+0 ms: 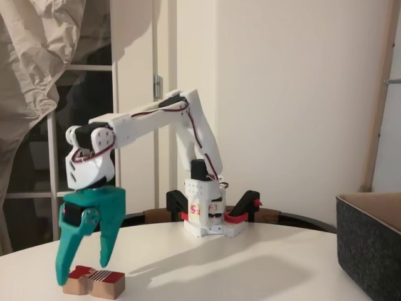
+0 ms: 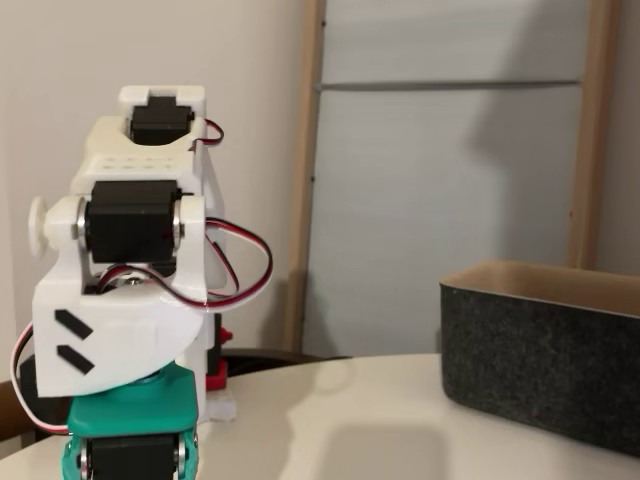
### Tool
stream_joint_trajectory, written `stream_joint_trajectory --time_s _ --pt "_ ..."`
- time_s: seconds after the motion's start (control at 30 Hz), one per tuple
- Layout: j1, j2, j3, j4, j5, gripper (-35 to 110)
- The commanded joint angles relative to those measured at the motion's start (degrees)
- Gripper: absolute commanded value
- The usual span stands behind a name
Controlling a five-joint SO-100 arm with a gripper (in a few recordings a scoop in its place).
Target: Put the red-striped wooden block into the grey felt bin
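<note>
Teal gripper (image 1: 84, 268) is spread wide, fingers pointing down, holding nothing. Your long finger's tip sits at the left end of the red-striped wooden block (image 1: 95, 281); contact unclear. The block lies flat on the white table (image 1: 250, 263) at front left: light wood sides, thin black-white stripes and a red patch on top. The grey felt bin (image 1: 369, 248) sits far right, well apart.

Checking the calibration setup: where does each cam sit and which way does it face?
A fixed view: low at table height, side-on to the white arm; teal gripper open over the red-striped wooden block; grey felt bin at right edge.
Another fixed view: low, close in front of the arm, facing its wrist; gripper top at bottom edge; bin at right.
Shared: arm, bin, white table.
</note>
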Motion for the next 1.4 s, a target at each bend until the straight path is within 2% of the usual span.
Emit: stream_joint_trajectory --time_s 0.0,0.8,1.37 --pt "0.4 0.4 -0.9 0.3 0.3 27" --pt "-0.3 -5.4 -0.8 0.1 -0.9 25" --pt "-1.2 -6.9 -0.8 -6.0 -3.3 9"
